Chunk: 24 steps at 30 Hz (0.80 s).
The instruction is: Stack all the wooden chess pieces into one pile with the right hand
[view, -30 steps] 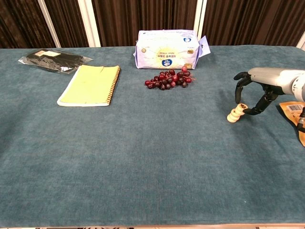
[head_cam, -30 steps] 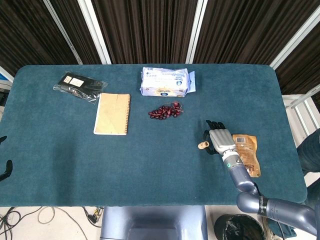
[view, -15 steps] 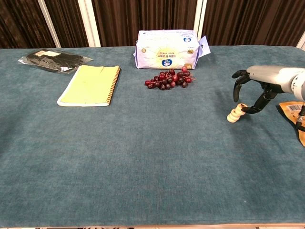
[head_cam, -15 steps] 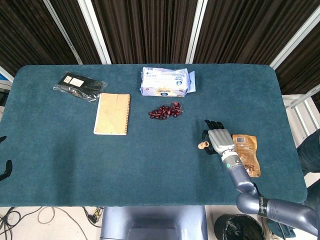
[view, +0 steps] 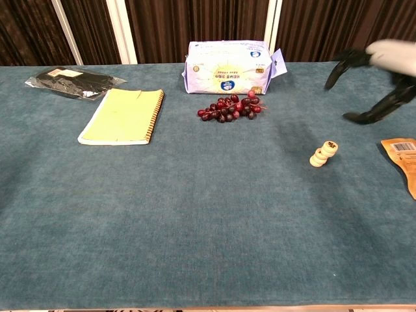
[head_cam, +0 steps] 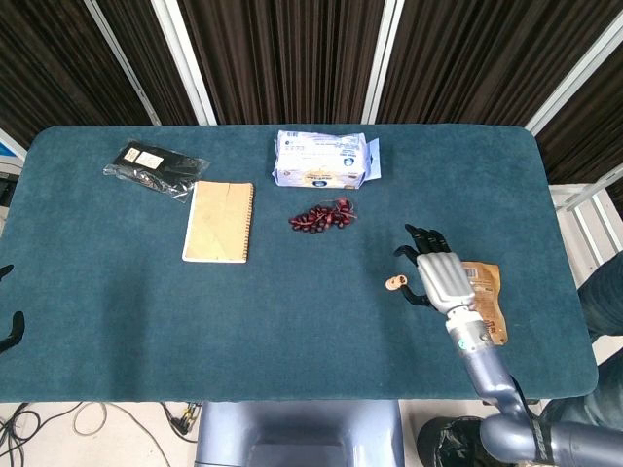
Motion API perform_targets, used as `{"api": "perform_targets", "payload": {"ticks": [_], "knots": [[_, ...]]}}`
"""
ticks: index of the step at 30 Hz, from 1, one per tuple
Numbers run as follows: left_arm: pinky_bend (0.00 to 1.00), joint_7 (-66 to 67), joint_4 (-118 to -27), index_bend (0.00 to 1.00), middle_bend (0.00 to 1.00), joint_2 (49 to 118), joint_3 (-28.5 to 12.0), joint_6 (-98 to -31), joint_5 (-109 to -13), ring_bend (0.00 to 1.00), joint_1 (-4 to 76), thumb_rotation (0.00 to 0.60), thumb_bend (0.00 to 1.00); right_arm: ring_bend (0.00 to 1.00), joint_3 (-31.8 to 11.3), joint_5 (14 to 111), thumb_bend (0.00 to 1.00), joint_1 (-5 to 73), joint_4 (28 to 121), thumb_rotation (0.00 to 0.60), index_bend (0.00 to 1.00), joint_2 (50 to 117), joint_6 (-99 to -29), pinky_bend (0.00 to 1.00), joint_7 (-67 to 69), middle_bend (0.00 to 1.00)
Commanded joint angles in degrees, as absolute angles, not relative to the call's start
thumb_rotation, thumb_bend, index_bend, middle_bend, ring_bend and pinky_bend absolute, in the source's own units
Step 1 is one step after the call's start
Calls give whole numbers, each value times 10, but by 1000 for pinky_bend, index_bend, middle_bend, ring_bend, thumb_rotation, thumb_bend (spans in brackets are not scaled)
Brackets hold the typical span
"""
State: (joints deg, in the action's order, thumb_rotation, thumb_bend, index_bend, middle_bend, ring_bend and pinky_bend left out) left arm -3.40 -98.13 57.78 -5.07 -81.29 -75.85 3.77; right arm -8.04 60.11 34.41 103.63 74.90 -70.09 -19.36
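Observation:
A small pile of round wooden chess pieces [view: 322,154] stands on the teal table, leaning slightly; in the head view the pile [head_cam: 393,283] shows right of centre. My right hand [view: 383,77] hangs in the air above and to the right of the pile, fingers spread and holding nothing; from the head camera the right hand [head_cam: 443,276] appears just right of the pile. My left hand [head_cam: 8,326] barely shows at the far left edge, off the table.
A bunch of dark red grapes [view: 229,107] and a white tissue pack [view: 227,66] lie behind the pile. A spiral notebook [view: 124,116] and a black packet [view: 70,81] sit at the left. A brown snack pouch [view: 404,161] lies at the right edge.
My right hand has let go of the top piece and lifted up and away to the right. The pile stays standing in place.

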Motion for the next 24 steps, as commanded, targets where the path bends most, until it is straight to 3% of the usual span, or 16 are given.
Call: {"api": "perform_targets", "payload": {"ticks": [1,5,8,13,24], "knots": [[0,-34,-983,139,0,578,-50,-815,-762,0,37,600,488,0,-9,742,408,230,1064,600,288,730,-868,0,-175,0],[0,-30,-982,138,0,577,-49,-819,-766,0,36,600,488,0,32,831,408,160,1000,600,267,747,-965,0,-160,0],[0,-27,-982,138,0,578,-48,-823,-768,0,35,600,488,0,47,852,409,129,964,600,267,757,-991,0,-144,0],[0,-23,-980,138,0,579,-47,-824,-772,0,35,600,488,0,64,866,409,101,946,600,264,748,-991,0,-122,0],[0,-9,-973,137,0,578,-40,-822,-786,0,37,600,488,0,56,878,408,91,959,600,245,726,-949,0,-110,0]]}}
